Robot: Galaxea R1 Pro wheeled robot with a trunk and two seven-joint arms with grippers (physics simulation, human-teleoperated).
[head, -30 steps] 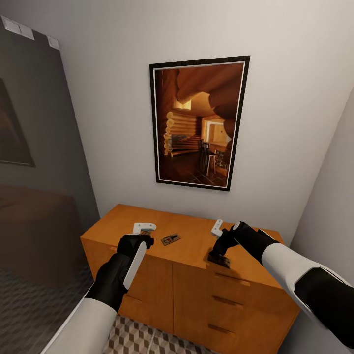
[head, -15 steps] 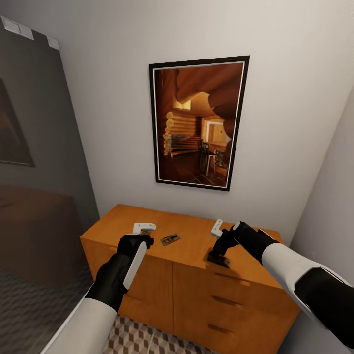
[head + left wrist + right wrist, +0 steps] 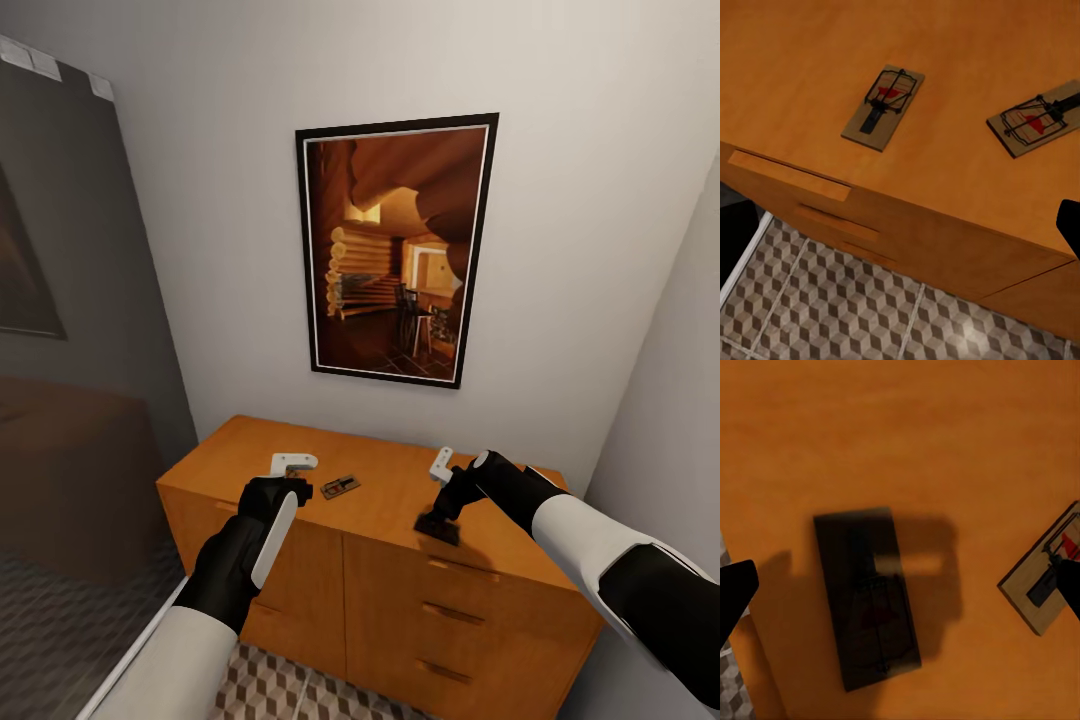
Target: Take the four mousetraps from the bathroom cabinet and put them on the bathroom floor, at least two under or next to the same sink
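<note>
mousetraps (image 3: pixel 883 106) on cabinet (image 3: pixel 380 500) — no writing legible

Soft, even indoor light fills the head view with no glare and slightly soft rendering, walls leaning at the wide-angle edges, while in the right wrist view a heavy blurred shadow darkens one mousetrap (image 3: pixel 868 598) on the cabinet top (image 3: pixel 900 442).

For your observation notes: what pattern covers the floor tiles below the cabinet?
A brown, beige and white cube pattern on the floor tiles, clearest in the left wrist view.
</note>
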